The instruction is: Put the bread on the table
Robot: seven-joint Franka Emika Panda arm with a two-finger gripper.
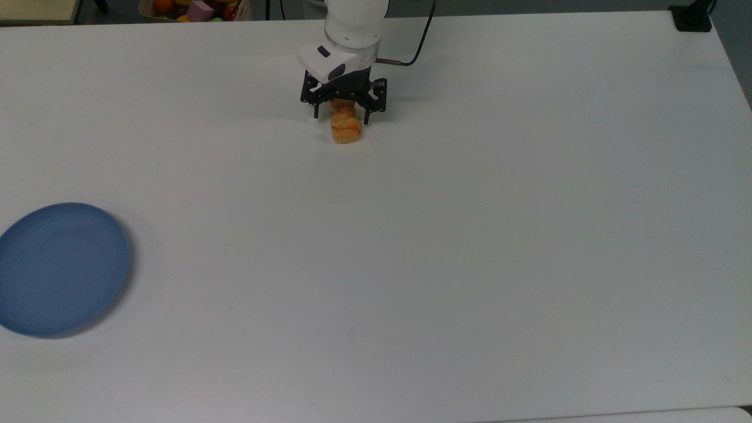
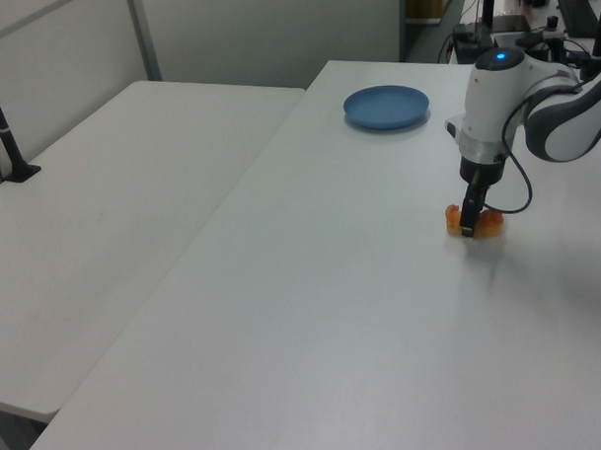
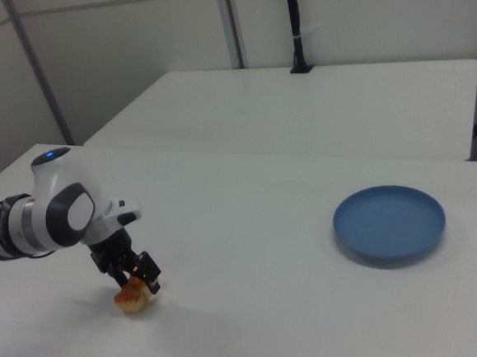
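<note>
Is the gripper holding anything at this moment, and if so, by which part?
Nothing is held. The gripper is open, its fingers spread to either side of the bread, which rests on the table.
</note>
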